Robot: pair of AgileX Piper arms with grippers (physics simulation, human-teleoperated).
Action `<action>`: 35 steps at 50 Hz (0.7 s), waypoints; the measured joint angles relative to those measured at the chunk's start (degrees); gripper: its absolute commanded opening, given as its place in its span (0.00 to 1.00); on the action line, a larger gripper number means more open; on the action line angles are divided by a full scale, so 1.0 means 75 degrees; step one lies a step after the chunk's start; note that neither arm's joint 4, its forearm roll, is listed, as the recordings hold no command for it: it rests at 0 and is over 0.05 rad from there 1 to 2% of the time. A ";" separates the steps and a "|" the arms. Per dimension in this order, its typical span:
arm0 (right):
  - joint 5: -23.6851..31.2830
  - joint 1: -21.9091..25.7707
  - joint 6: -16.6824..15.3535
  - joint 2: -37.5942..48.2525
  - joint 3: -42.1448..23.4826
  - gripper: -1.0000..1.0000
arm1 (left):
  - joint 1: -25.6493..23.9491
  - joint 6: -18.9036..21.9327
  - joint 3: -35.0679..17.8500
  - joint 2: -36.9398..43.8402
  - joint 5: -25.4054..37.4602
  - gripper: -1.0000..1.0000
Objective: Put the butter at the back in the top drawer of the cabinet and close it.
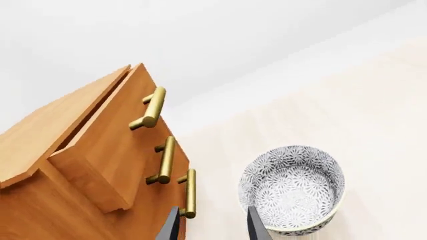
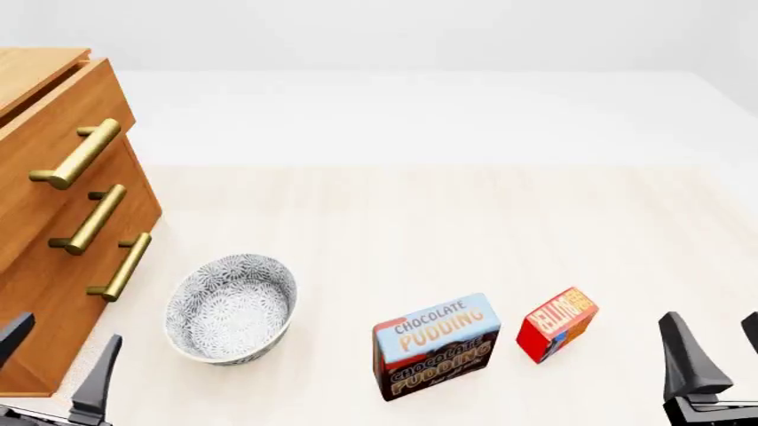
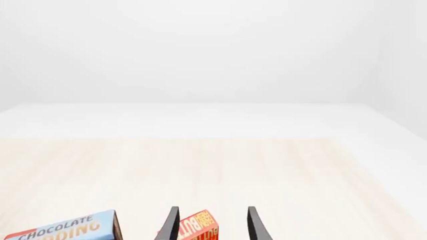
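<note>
1. Your right gripper is spread wide and holds nothing; the left gripper is likewise parted and bare.
2. The butter stands just ahead of your right fingers, beside the pudding box.
3. It is probably light, stiff cardboard: pinch its broad faces.
4. The bowl sits near the cabinet, whose top drawer is slightly open.

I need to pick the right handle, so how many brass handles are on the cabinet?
3, stacked on the cabinet front: top handle on the slightly open top drawer, middle handle, bottom handle.
</note>
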 measured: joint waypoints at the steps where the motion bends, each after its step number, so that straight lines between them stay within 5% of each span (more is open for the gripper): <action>1: 0.0000 0.0000 0.0000 0.0000 0.0000 1.00 | -0.0024 0.0090 0.0000 0.0000 0.0013 1.00; 14: 0.0000 0.0000 0.0000 0.0000 0.0000 1.00 | -0.0326 0.0913 -0.0689 0.0251 0.0684 1.00; 35: 0.0000 0.0000 0.0000 0.0000 0.0000 1.00 | -0.0351 0.2061 -0.1108 0.1365 0.0377 1.00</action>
